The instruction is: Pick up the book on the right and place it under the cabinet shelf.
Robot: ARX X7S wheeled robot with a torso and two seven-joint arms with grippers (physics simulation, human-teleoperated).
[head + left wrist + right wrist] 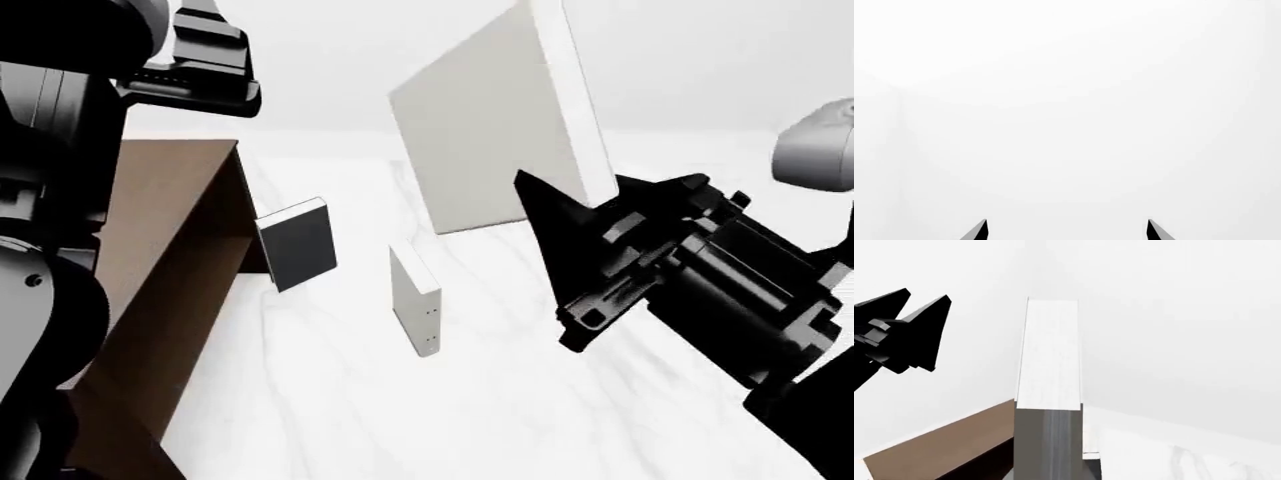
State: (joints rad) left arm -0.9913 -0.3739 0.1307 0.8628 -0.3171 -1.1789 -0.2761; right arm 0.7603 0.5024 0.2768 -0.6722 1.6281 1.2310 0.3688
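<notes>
Writing or labels appear nowhere on the book (487, 125): your right gripper (561, 215) holds its plain whitish-grey cover aloft, jaws clamped on its lower corner, well above the marble counter (534, 400). Your left gripper (1066, 230) has its jaws spread on nothing. The cabinet shelf (167, 260) stands left, beside a dark book (296, 245) and a dotted white book (416, 300).

The cabinet (160, 290) is cut off at seven o'clock in the head view, partly behind the left arm (54, 200).
</notes>
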